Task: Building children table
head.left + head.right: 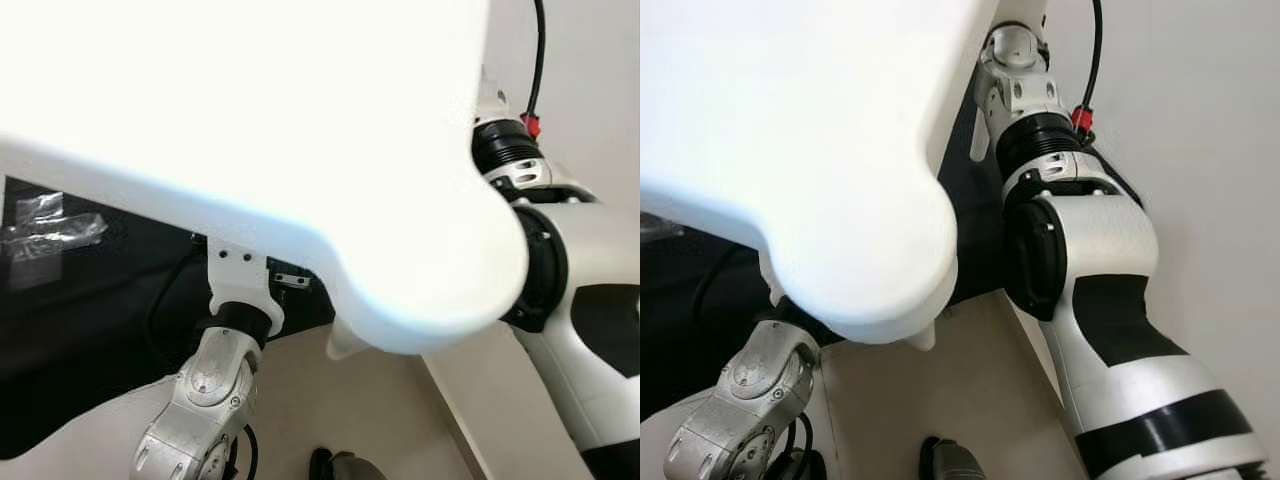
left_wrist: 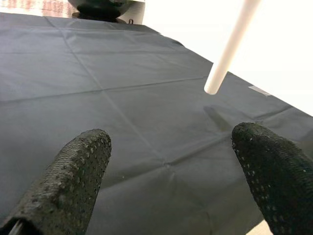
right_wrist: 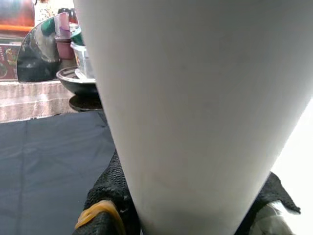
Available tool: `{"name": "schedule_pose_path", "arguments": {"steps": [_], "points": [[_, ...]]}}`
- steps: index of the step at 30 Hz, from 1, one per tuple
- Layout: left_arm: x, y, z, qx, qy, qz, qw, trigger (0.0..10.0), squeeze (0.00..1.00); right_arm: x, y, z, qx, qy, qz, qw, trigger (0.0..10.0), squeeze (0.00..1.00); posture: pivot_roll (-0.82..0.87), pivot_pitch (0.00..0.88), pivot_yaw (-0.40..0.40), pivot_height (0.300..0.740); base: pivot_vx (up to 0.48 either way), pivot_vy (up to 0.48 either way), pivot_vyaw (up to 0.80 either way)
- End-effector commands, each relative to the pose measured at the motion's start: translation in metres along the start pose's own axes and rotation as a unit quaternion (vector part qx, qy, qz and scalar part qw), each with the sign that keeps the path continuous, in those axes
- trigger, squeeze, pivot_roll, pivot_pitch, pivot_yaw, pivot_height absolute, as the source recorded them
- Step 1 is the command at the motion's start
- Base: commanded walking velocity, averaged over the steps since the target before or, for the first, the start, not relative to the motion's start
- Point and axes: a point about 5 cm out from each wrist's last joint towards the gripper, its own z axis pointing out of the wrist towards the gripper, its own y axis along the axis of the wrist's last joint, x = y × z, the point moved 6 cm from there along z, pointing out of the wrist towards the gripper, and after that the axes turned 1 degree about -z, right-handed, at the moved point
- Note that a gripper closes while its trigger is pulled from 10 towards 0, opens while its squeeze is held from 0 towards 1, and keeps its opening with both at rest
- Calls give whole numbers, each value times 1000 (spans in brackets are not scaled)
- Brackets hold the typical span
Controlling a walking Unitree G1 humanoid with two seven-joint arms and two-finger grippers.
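Tabletop (image 1: 250,120) is up right in front of our head camera, its rounded corner hanging over the black sheet (image 2: 98,98), and our right gripper (image 3: 195,215) is clamped tight on a thick white leg (image 3: 195,98). Our left gripper (image 2: 166,166) sits spread apart with nothing in it, hovering over the sheet near the tip of another white leg (image 2: 230,49). Biggest worry we'd say: with the panel blocking our view, that one-sided hold could let it swing or slip and the free leg could bang the sheet.
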Motion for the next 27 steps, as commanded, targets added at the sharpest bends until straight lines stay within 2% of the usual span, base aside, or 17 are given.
{"name": "schedule_pose_path", "arguments": {"steps": [1, 6, 8, 11, 12, 13, 15, 16, 18, 19, 20, 21, 23, 24, 27], "points": [[-13, 6, -2, -7, -9, -34, 999, 10000, 0, -6, -22, 0, 56, -9, 2, 998, 10000, 0, -67, 165, -195, 740, 0, 0, 0], [-12, 11, 0, -12, -12, -30, 999, 10000, 0, -5, -26, 0, 63, -4, 5, 998, 10000, 0, -69, 165, -191, 740, 0, 0, 0], [-11, 14, 3, -17, -21, -14, 1000, 10000, 0, -6, -28, 0, 66, -6, 7, 998, 10000, 0, -61, 163, -191, 740, 0, 0, 0], [-2, 21, 10, -26, -24, 21, 999, 10000, 0, -5, -28, 0, 67, -5, 4, 998, 10000, 0, -58, 160, -187, 740, 0, 0, 0], [-2, 21, 10, -26, -24, 21, 999, 10000, 0, -5, -28, 0, 67, -5, 4, 998, 10000, 0, -58, 160, -187, 740, 0, 0, 0], [-5, 29, 18, -27, -67, 71, 995, 10000, 0, -5, -29, 0, 67, -4, -2, 998, 10000, 0, -57, 159, -189, 740, 0, 0, 0], [-7, 36, 24, -27, -91, 113, 989, 10000, 0, -5, -29, -1, 68, -4, -5, 998, 10000, 0, -55, 157, -186, 740, 0, 0, 0], [-8, 42, 30, -19, -121, 153, 980, 10000, 0, -7, -31, 0, 69, -5, -8, 998, 10000, 0, -55, 156, -186, 740, 0, 0, 0], [-9, 49, 35, -7, -151, 193, 969, 10000, 0, -8, -32, 0, 70, -7, -11, 997, 10000, 0, -55, 156, -186, 740, 0, 0, 0], [-10, 55, 35, 3, -189, 227, 955, 10000, 0, -10, -34, 0, 73, -10, -17, 997, 10000, 0, -46, 155, -186, 740, 0, 0, 0], [-10, 55, 35, 3, -189, 227, 955, 10000, 0, -10, -34, 0, 73, -10, -17, 997, 10000, 0, -46, 155, -186, 740, 0, 0, 0], [-10, 65, 30, 16, -246, 271, 930, 10000, 0, -14, -39, 0, 77, -14, -27, 997, 10000, 0, -44, 155, -184, 740, 0, 0, 0], [-13, 70, 22, 28, -292, 290, 911, 10000, 0, -17, -44, 0, 81, -18, -34, 996, 10000, 0, -32, 156, -184, 740, 0, 0, 0], [-16, 74, 16, 27, -320, 307, 896, 10000, 0, -19, -46, 0, 84, -20, -37, 996, 10000, 0, -28, 156, -185, 740, 0, 0, 0], [-23, 86, -12, 32, -426, 335, 840, 10000, 0, -29, -58, 0, 95, -31, -44, 994, 10000, 0, -6, 159, -185, 740, 0, 0, 0]]}}
